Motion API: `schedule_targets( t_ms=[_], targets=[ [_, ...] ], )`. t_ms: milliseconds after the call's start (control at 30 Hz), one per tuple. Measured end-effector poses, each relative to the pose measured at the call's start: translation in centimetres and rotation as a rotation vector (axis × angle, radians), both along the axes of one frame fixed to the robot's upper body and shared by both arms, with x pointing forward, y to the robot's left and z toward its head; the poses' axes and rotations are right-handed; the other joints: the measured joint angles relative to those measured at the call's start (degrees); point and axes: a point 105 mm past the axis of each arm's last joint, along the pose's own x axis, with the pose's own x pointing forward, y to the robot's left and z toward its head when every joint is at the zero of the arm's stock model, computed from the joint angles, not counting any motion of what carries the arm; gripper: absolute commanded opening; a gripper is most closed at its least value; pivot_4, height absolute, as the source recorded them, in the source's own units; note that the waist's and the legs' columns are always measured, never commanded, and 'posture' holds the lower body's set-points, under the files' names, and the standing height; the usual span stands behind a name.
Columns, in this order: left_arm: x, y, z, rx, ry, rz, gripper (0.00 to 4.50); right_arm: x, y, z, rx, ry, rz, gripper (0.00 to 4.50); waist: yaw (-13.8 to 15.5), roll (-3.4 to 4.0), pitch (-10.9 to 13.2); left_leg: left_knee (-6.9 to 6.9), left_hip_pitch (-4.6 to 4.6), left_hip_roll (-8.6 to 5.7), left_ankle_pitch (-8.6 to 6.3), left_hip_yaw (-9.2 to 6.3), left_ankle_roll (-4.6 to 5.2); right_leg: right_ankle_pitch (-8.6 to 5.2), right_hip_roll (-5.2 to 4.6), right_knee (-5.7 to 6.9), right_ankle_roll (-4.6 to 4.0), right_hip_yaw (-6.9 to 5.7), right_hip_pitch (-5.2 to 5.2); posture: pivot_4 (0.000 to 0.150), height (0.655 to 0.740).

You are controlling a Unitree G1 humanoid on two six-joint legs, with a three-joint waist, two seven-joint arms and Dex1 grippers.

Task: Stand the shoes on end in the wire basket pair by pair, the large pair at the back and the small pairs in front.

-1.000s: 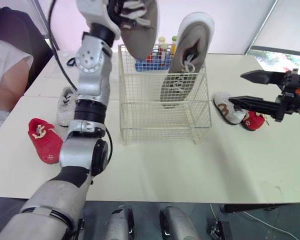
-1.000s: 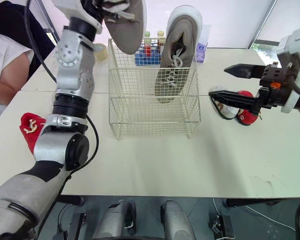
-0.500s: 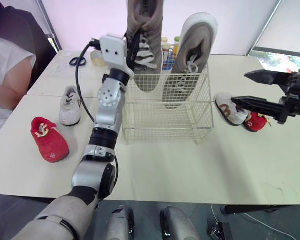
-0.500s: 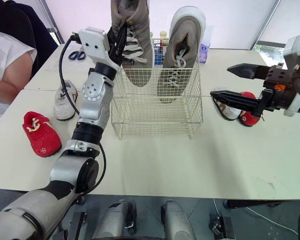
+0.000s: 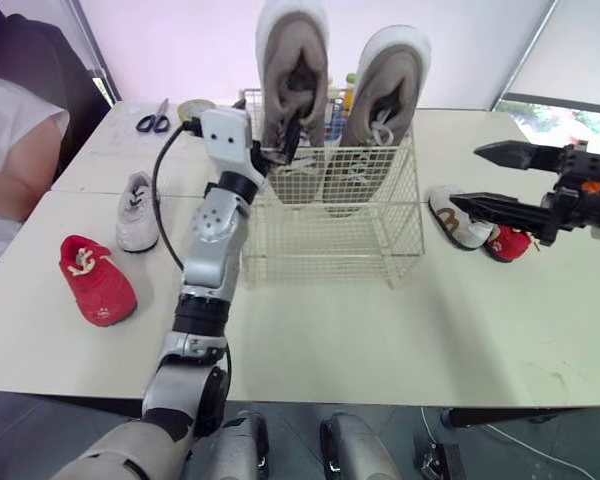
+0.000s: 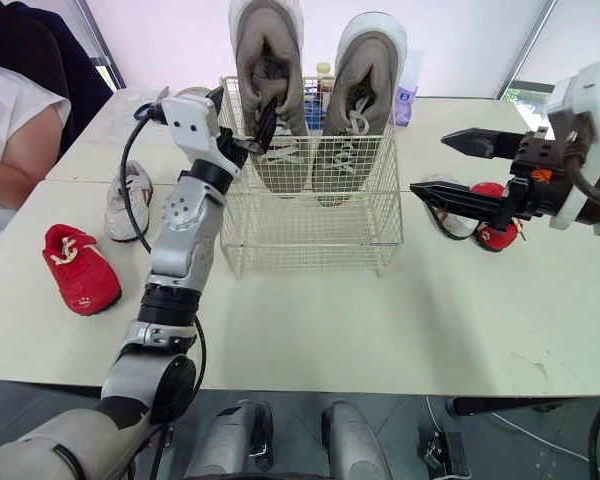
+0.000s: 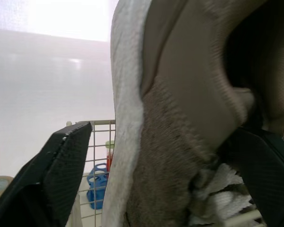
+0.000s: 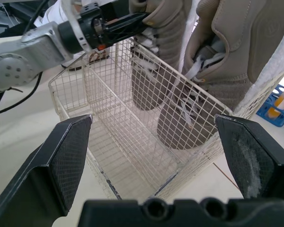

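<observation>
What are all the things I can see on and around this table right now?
wire basket: one, cream, mid-table
large shoes: two, grey-beige, on end at the basket's back
small white shoes: two, one left of the basket, one right
small red shoes: two, one left, one right
scissors: one, dark, far left
tape roll: one, pale, beside the scissors
bottle rack: one, blue, behind the basket
table: white
person: one, white shirt, left edge
left gripper: black, open, at the left large shoe
right gripper: black, open, right of the basket

Bright, even daylight from the back; faint shadows
</observation>
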Motion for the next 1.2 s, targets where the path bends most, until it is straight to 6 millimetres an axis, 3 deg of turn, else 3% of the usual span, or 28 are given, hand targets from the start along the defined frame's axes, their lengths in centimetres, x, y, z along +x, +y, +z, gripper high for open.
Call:
schedule_targets(
  t_ms=[167, 333, 533, 600, 700, 800, 933, 1200],
  targets=[
    [-2.8, 1.1, 2.4, 0.023, -0.034, -0.031, 4.44, 0.6, 0.0, -1.2, -0.005, 0.027, -0.011, 4.5, 0.0, 0.01, 0.0, 0.0, 0.04, 0.01, 0.0, -0.03, 0.0, 0.0, 0.0, 0.01, 0.0, -0.01, 0.05, 0.15, 0.74],
    [-4.8, 2.8, 2.2, 0.103, 0.043, -0.097, 4.44, 1.7, 0.0, -2.7, 0.056, 0.058, -0.043, 4.5, -0.2, 0.05, 0.0, 0.02, 0.11, 0.05, 0.06, -0.03, -0.06, 0.02, 0.02, 0.07, -0.03, -0.01, 0.09, 0.15, 0.74],
    [-7.7, 4.9, 3.1, 0.189, 0.109, -0.215, 4.44, 4.4, -3.3, -3.9, 0.211, -0.01, -0.242, 4.5, -0.1, 0.06, -0.1, 0.0, 0.28, -0.02, 0.12, -0.02, -0.04, 0.02, 0.0, 0.06, -0.06, -0.03, 0.26, 0.15, 0.74],
    [-8.9, 5.4, 1.8, 0.215, 0.174, -0.267, 4.44, 5.0, -4.9, -4.8, 0.23, -0.039, -0.335, 4.5, -0.1, 0.05, -0.1, -0.01, 0.3, -0.01, 0.12, -0.02, -0.04, 0.01, -0.02, 0.02, -0.05, -0.03, 0.3, 0.15, 0.74],
    [-10.9, 4.4, -1.7, 0.224, 0.322, -0.403, 4.44, 6.1, -7.3, -7.3, 0.261, -0.03, -0.487, 4.5, -0.1, 0.05, -0.1, -0.01, 0.32, 0.0, 0.12, -0.02, -0.04, 0.01, -0.06, 0.01, -0.05, -0.02, 0.33, 0.15, 0.74],
    [-12.7, 3.1, -2.6, 0.203, 0.363, -0.506, 4.44, 6.9, -8.8, -9.9, 0.301, 0.002, -0.588, 4.5, -0.1, 0.04, -0.1, 0.01, 0.38, 0.01, 0.22, -0.03, -0.09, 0.05, -0.04, 0.03, -0.22, 0.01, 0.35, 0.15, 0.74],
    [-13.9, 3.0, -4.6, 0.157, 0.419, -0.482, 4.44, 7.8, -9.6, -12.4, 0.331, -0.009, -0.698, 4.5, -1.1, 0.06, -0.1, -0.1, 0.92, 0.03, 0.24, 0.01, -0.09, 0.01, 0.0, 0.03, -0.49, 0.2, 0.8, 0.15, 0.74],
    [-15.4, 3.2, -7.4, 0.11, 0.51, -0.457, 4.44, 8.6, -8.9, -17.2, 0.361, 0.112, -0.73, 4.5, -2.1, 0.07, -0.1, -0.11, 1.03, 0.04, 0.27, 0.0, -0.09, 0.05, 0.0, 0.02, -0.6, 0.27, 0.88, 0.15, 0.74]
  ],
)
